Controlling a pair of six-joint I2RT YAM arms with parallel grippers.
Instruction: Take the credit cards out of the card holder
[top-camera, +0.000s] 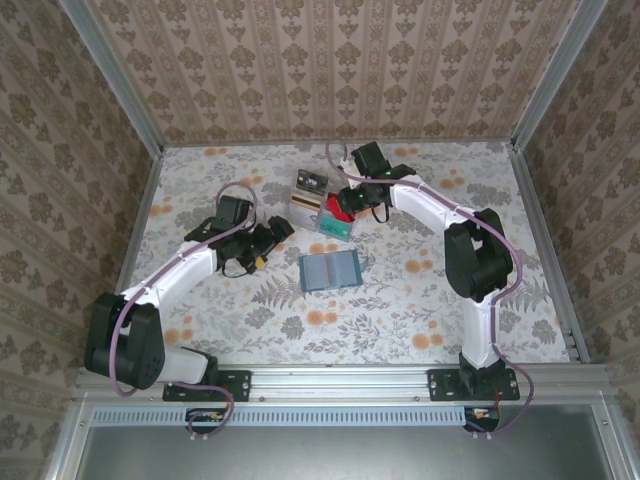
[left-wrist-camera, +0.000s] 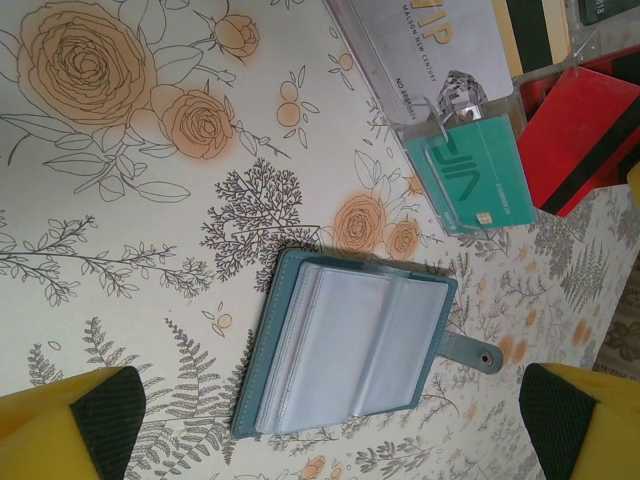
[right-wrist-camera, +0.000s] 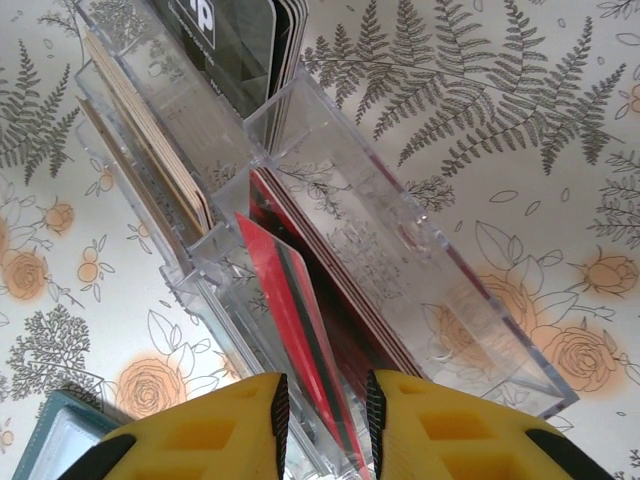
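- right wrist view: your right gripper (right-wrist-camera: 325, 405) has its yellow fingers drawn narrow, and the lower edge of a red plastic card with a dark stripe (right-wrist-camera: 290, 310) runs between them. whether the pads pinch it or merely flank it can't be told from here.
- that red card leans tilted against the clear plastic compartment tray (right-wrist-camera: 400, 250). which slot it sits in is unclear through the walls.
- left wrist view: a teal card with a chip (left-wrist-camera: 475, 175) stands behind the tray's clear front, with a silver-white card (left-wrist-camera: 440, 50) further back.
- your left gripper (left-wrist-camera: 325, 425) is spread wide and carries nothing. it hangs near the slate-blue folding card holder (left-wrist-camera: 350, 350), which lies open flat on the floral tabletop (left-wrist-camera: 150, 200), close to the tray but not touching it.
- the holder's clear sleeves look empty, so you're likely on the last stretch: putting the red card away.
- the next move probably calls for settling the card upright in a slot, letting go fully, then lifting straight up so the light tray isn't dragged or tipped.
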